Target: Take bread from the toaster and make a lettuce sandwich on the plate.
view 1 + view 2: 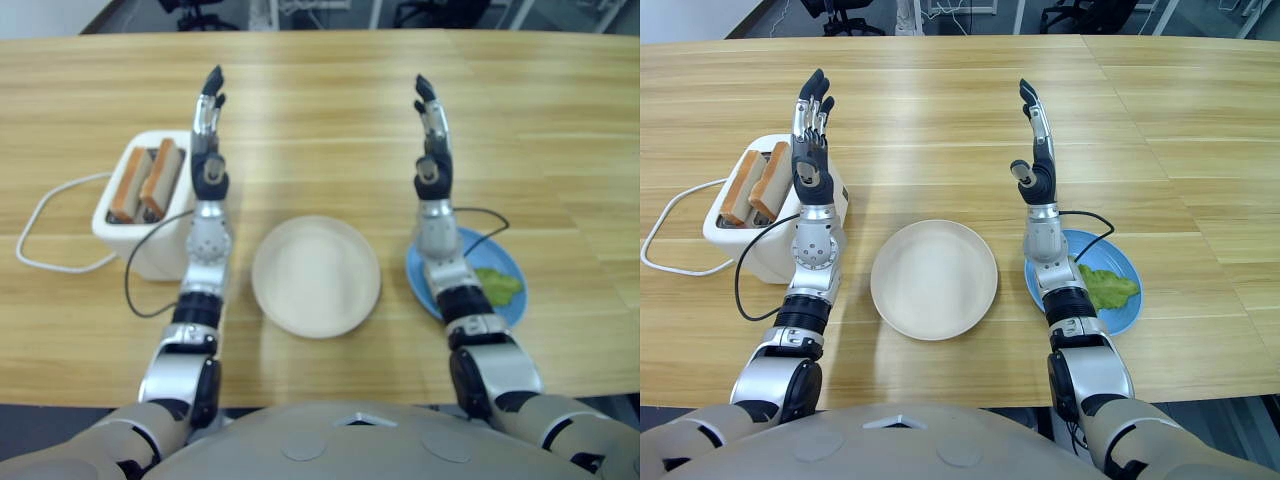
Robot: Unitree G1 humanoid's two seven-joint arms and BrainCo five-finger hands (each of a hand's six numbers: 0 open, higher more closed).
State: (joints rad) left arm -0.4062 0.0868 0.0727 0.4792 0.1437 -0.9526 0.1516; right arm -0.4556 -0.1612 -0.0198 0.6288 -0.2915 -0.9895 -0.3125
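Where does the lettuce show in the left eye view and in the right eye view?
Left eye view: the lettuce lies at the lower right, on the right half of the blue plate.
Right eye view: the lettuce lies right of centre in the lower half, on the same blue plate.
Shared landmark: the cream plate, just left of the blue plate in both views.

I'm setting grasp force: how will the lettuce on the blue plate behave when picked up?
The lettuce looks thin and crinkled, so it is probably floppy and very light. It lies flat on the blue plate, so getting under it may be hard, and a firm pinch could tear it.
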